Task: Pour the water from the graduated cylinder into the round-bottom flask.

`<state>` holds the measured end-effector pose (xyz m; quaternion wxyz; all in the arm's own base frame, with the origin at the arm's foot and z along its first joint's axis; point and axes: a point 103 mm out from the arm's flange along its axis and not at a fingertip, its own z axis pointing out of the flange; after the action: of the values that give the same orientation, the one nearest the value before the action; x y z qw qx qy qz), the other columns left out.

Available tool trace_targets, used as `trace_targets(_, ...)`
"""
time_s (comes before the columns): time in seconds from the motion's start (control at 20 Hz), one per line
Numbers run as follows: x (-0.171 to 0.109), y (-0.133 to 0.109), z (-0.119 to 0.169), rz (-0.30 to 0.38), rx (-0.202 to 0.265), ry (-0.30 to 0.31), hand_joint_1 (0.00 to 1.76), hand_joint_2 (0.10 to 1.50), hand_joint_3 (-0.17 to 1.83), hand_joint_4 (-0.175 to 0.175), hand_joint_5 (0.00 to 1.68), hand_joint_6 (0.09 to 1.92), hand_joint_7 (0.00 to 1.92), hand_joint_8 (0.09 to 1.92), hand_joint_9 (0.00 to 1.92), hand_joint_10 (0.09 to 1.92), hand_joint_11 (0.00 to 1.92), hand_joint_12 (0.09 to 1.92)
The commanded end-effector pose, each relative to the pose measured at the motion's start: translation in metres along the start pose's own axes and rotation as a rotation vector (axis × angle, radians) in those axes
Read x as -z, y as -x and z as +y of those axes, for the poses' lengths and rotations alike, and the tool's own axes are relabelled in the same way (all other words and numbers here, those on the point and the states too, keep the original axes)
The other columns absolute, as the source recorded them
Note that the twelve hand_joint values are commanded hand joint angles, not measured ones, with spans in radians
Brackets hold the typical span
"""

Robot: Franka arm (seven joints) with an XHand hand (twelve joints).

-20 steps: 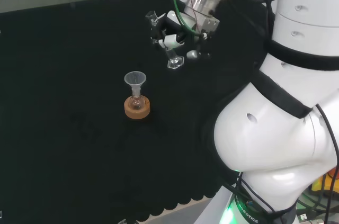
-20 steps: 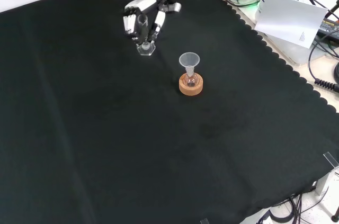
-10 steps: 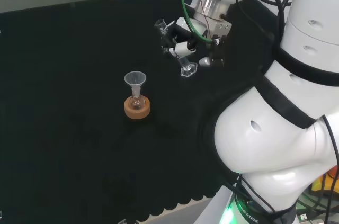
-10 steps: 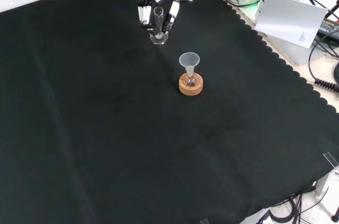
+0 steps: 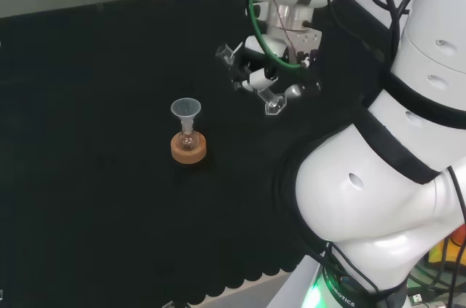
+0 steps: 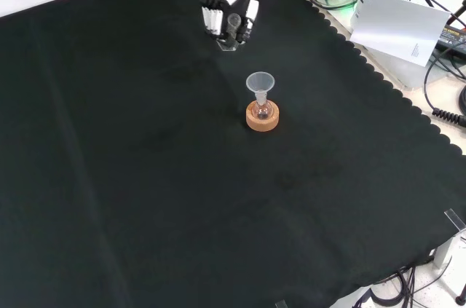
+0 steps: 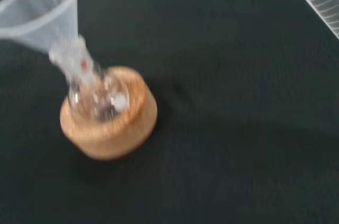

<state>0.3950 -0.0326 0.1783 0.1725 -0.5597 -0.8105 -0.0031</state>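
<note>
A small round-bottom flask sits in a cork ring with a clear funnel in its neck. In the front view the flask, its cork ring and funnel stand mid-cloth. The hand holds a clear graduated cylinder tilted, above the cloth and to the right of the flask in the head view. In the front view the hand is curled round the cylinder beyond the flask. The wrist view shows the flask, cork ring and funnel close.
White arm links rise at the right of the head view. Papers and cables lie off the cloth's scalloped right edge in the front view. Black cloth spreads wide around the flask.
The hand has carried the cylinder to the right in the head view, up and right in the front view, and the cylinder now leans more.
</note>
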Motion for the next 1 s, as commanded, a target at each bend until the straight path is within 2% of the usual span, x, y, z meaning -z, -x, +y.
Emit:
trace_targets(0.05, -0.015, -0.012, -0.013, -0.153, 0.017, -0.164, 1.26, 1.11, 0.00, -0.175, 0.99, 0.98, 1.01, 0.98, 1.39, 0.10, 1.21, 0.77)
trace_targets(0.2, -0.014, -0.015, -0.014, -0.189, 0.008, -0.199, 1.26, 1.11, 0.00, -0.175, 0.99, 0.98, 1.01, 0.98, 1.39, 0.10, 1.21, 0.77)
trace_targets(0.55, -0.011, -0.023, -0.008, -0.267, -0.042, -0.284, 1.26, 1.11, 0.00, -0.175, 0.99, 0.98, 1.01, 0.98, 1.39, 0.09, 1.21, 0.77)
trace_targets(0.75, -0.012, -0.029, -0.002, -0.300, -0.050, -0.313, 1.26, 1.11, 0.00, -0.175, 0.99, 0.98, 1.01, 0.98, 1.39, 0.09, 1.21, 0.76)
trace_targets(0.9, -0.013, -0.034, 0.000, -0.316, -0.043, -0.313, 1.26, 1.11, 0.00, -0.175, 0.99, 0.98, 1.01, 0.98, 1.39, 0.09, 1.21, 0.76)
trace_targets(1.0, -0.014, -0.037, 0.003, -0.335, -0.051, -0.338, 1.26, 1.11, 0.00, -0.175, 0.99, 0.98, 1.01, 0.98, 1.39, 0.09, 1.21, 0.76)
